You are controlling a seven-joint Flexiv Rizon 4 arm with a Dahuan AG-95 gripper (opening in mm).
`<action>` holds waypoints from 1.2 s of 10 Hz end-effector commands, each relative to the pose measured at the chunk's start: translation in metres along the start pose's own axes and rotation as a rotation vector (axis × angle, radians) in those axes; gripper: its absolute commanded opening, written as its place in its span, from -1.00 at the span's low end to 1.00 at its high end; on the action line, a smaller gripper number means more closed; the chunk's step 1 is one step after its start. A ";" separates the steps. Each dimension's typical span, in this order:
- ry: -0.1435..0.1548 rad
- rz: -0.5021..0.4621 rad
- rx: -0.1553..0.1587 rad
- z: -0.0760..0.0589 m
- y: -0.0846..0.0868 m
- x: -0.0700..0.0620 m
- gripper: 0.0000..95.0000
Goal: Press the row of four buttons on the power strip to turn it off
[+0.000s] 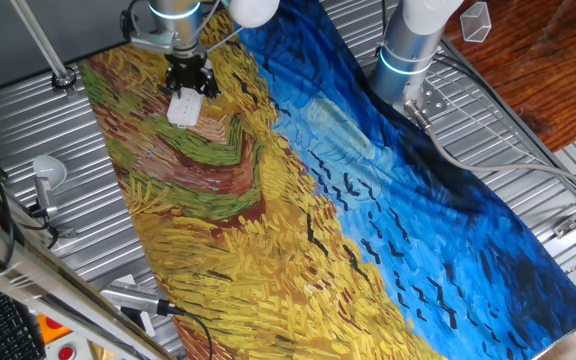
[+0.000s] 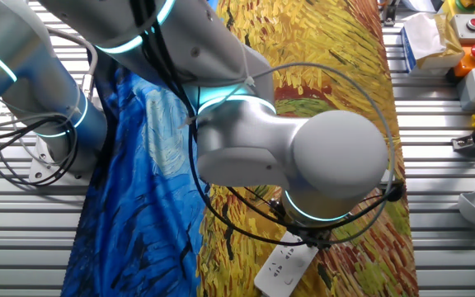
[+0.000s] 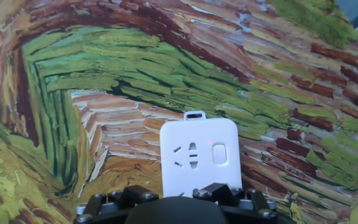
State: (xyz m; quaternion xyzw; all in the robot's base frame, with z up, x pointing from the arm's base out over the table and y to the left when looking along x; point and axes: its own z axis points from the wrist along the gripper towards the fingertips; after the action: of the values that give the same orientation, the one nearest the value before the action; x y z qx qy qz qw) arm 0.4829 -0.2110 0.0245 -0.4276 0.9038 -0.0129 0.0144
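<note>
The white power strip (image 1: 183, 109) lies on the painted cloth near its far left end, and its length also shows in the other fixed view (image 2: 284, 265) under the arm's wrist. My gripper (image 1: 188, 82) hangs right over the strip's far part. In the hand view only the strip's end (image 3: 197, 132) shows, with a socket and one pale rounded button (image 3: 219, 154) beside a small red light. The other buttons are hidden under the black gripper body (image 3: 176, 206). No fingertips show, so the jaws' state is unclear.
A Van Gogh-print cloth (image 1: 368, 200) covers the ribbed metal table. A grey round-headed lamp-like object (image 1: 48, 174) stands at the left edge. A second arm's base (image 1: 413, 45) rises at the back right. Boxes and emergency-stop buttons (image 2: 468, 49) sit beside the cloth.
</note>
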 end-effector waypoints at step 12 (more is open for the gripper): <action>-0.002 -0.003 0.008 0.004 -0.001 0.006 0.60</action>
State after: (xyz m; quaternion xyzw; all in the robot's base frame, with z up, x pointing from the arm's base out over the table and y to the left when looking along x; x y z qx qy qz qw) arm 0.4798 -0.2164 0.0231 -0.4293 0.9029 -0.0166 0.0171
